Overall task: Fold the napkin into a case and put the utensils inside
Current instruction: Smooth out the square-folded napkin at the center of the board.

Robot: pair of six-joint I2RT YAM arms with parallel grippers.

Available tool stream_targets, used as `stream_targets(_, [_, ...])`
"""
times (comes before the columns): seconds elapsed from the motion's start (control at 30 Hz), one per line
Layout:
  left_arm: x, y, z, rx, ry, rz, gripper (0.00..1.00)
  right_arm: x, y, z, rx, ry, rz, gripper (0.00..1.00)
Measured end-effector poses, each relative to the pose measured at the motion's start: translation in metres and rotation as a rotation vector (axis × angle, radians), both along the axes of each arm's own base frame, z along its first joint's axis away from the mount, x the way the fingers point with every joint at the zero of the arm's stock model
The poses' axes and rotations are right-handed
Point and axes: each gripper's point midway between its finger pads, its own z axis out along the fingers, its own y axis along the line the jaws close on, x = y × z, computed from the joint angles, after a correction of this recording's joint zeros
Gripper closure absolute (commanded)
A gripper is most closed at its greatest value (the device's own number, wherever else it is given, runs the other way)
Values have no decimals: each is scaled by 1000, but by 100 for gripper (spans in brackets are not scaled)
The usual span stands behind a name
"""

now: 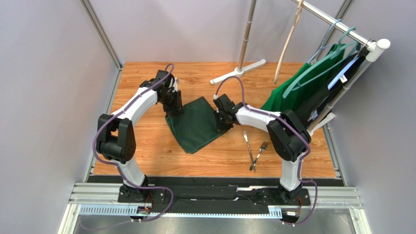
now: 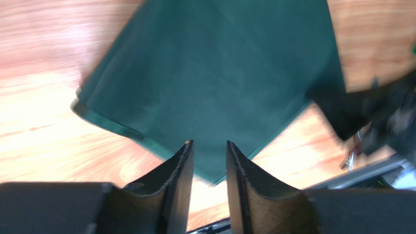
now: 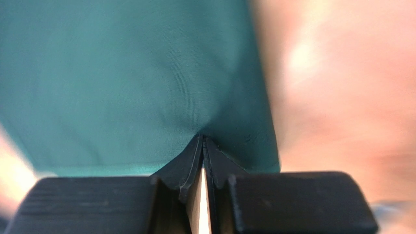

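Napkin (image 1: 195, 126), dark green and folded, lies flat near the middle of the bench (image 1: 146, 158), turned so that its corners point toward the bench's edges. We see both arms reaching in over it from opposite sides.

The left fingers (image 1: 176, 113) stand at the napkin's left corner, toward the far-left part of the bench. From the left wrist we see them spread, with a clear gap between them. The cloth lies spread below and beyond the tips, and one pointed corner of it shows in the gap. Nothing is clamped there.

The right fingers (image 1: 221, 127) are at the napkin's right side. From the right wrist we see them (image 3: 202, 140) pressed together at the tips, a short way in from the cloth's near edge. The cloth gathers into a small pucker where the tips meet, so we take them to be pinching the napkin. A sliver of bare wood shows between the fingers farther back.

The knife (image 1: 247, 142) and the fork (image 1: 261, 148) lie on bare wood toward the near-right corner of the bench, apart from the napkin. Their near ends come together in a narrow V.

A brighter green garment (image 1: 288, 95) hangs on a teal hanger (image 1: 337, 41) from a rail (image 1: 342, 29) beyond the right edge.
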Motion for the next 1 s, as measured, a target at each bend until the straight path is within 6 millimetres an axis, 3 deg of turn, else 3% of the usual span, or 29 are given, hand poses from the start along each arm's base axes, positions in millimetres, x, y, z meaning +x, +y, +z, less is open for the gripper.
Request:
stream_targets(0.07, [0,-7,4,-40,-3,-17,82,32,-19,2,-89,-75,-54,89])
stream_targets(0.13, [0,-15,7,-81,0,-38,87,61,-35,6,-185,-141,-86,85])
stream_targets(0.17, [1,-18,8,-94,2,-47,92,71,-42,7,-223,-163,-93,84])
stream_targets(0.23, [11,-22,9,-101,11,-57,94,76,-48,14,-261,-177,-80,78])
stream_targets(0.37, [33,-28,-8,-90,25,-60,96,63,-20,33,-155,-151,8,74])
stream_targets(0.53, [29,-20,-41,-35,103,-58,99,31,30,54,101,-71,114,74])
stream_targets(0.63, [20,-6,-55,29,132,-45,98,9,45,47,202,2,152,74])
stream_targets(0.83, [-26,23,-77,123,226,-26,97,-24,33,9,221,149,146,74])
stream_targets(1.0, [-40,30,-79,145,239,-21,100,-1,6,4,180,125,90,74])
